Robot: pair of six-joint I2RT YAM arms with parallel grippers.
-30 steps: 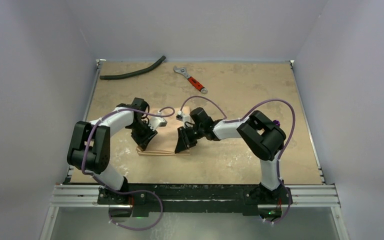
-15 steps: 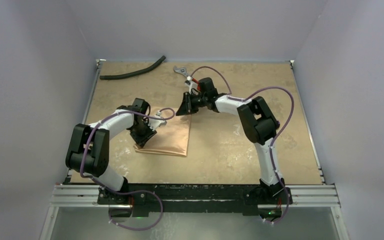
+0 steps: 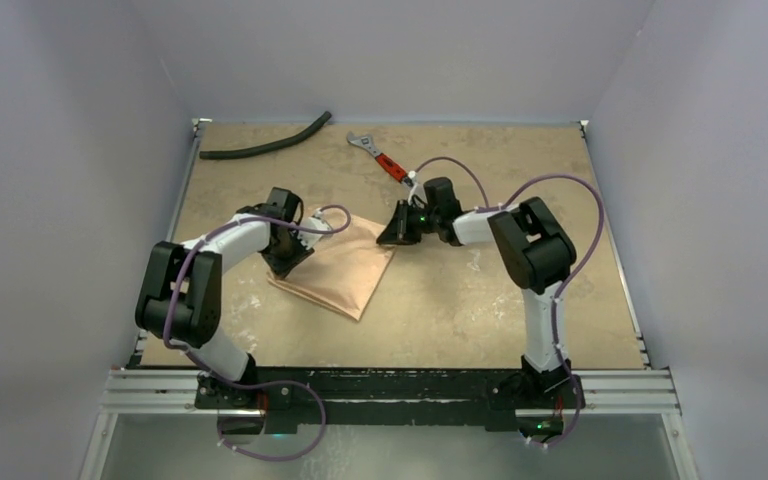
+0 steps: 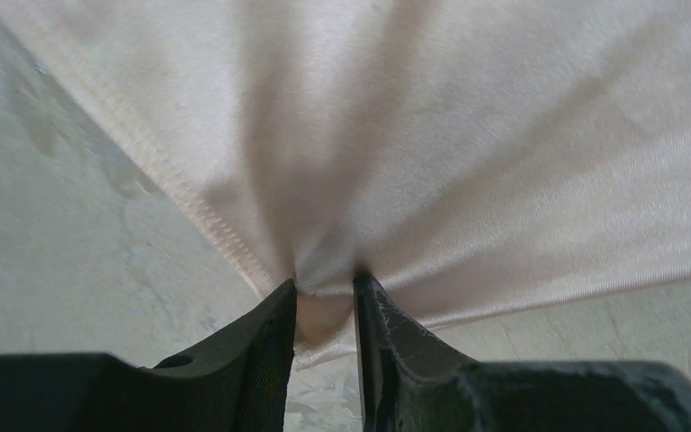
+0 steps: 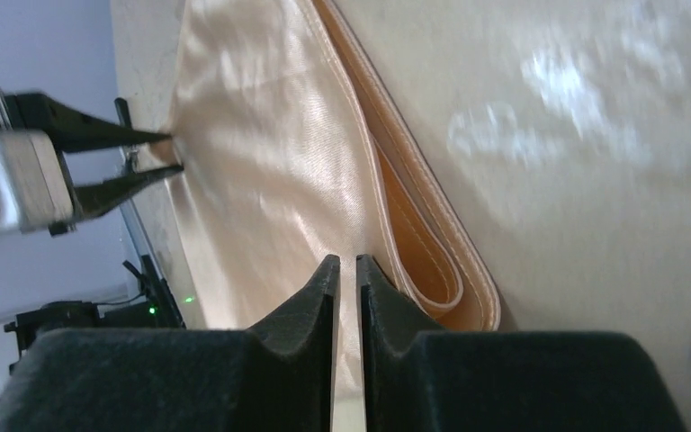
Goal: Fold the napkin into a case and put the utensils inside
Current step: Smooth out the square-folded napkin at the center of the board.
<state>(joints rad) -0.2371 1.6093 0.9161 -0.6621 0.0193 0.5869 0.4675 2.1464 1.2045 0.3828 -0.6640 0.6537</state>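
The left gripper (image 4: pixel 324 295) and the right gripper (image 5: pixel 346 272) both pinch the half-folded napkin (image 3: pixel 345 272) nearer the left edge of the desk (image 3: pixel 480 300); the case seems unfinished, utensils unseen.

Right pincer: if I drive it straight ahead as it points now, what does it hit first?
The napkin it is shut on: the right pincer would bunch that cloth first. Beyond it, the left pincer, gripping the far side, looks close to that line, though depth is unclear.

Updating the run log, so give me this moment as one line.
stage: folding | left gripper: shut on napkin corner | right gripper: shut on napkin edge | napkin: layered, spanning both grippers | utensils: not visible
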